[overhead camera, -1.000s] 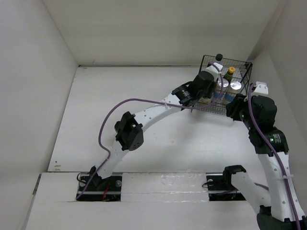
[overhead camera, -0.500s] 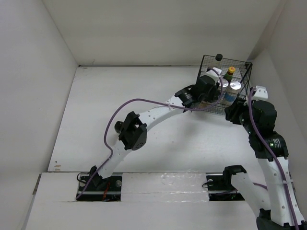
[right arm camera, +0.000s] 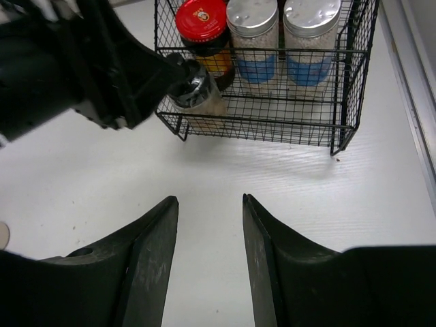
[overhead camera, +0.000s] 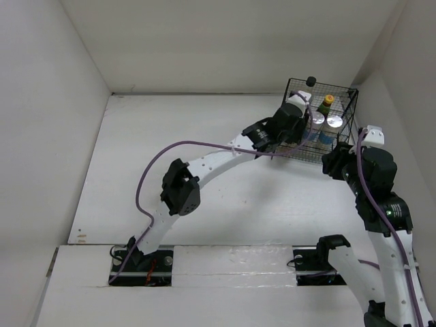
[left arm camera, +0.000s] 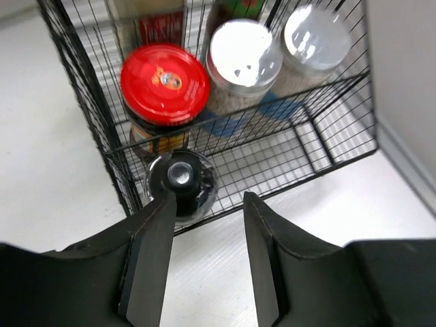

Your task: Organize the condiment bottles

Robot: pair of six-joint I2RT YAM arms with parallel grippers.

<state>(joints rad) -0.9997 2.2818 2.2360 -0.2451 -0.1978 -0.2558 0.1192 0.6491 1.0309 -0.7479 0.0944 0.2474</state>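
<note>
- Where the left gripper [left arm camera: 208, 204] hangs over the basket's near left corner, we see its jaws narrowly parted with nothing between them.
- Its left finger [left arm camera: 146, 259] overlaps the black cap of a jar [left arm camera: 182, 178] in the wrist view; we cannot tell whether the two touch.
- Our right gripper [right arm camera: 209, 201] hangs over the table in front of the basket's near edge, jaws parted and holding nothing.
- That jar leans tilted inside the basket [right arm camera: 272, 129], in its near left corner.
- Just behind it stands the red jar [left arm camera: 165, 85]. To the right of the red jar, in one row, are a shaker [left arm camera: 245, 58] and a second shaker [left arm camera: 317, 34], silver caps up and blue labels towards the near edge.
- Behind that row we make out a green bottle [overhead camera: 328, 100] and, at the far left corner, a black-topped bottle [overhead camera: 311, 81].
- We find the basket in the far right corner of the table [overhead camera: 204, 136].
</note>
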